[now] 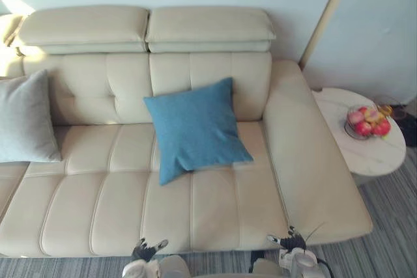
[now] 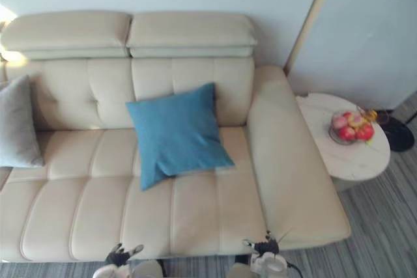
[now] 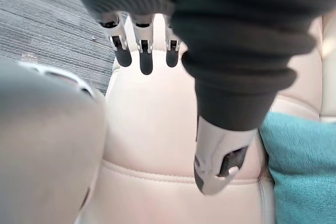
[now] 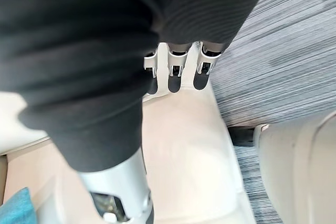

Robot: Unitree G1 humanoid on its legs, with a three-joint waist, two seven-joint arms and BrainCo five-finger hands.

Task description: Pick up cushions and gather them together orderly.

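A blue cushion (image 1: 194, 128) leans against the backrest in the middle of the cream sofa (image 1: 98, 206). A grey cushion (image 1: 26, 118) stands at the sofa's left end, apart from the blue one. My left hand (image 1: 146, 250) hovers at the sofa's front edge with relaxed fingers (image 3: 145, 51), holding nothing; a corner of the blue cushion (image 3: 304, 166) shows past it. My right hand (image 1: 288, 241) hangs low by the front right corner of the seat, its fingers (image 4: 176, 72) straight and empty.
A round white side table (image 1: 365, 148) stands right of the sofa's armrest and carries a bowl of fruit (image 1: 368, 122). Grey striped carpet (image 1: 391, 239) runs along the sofa's front. A wall is behind the sofa.
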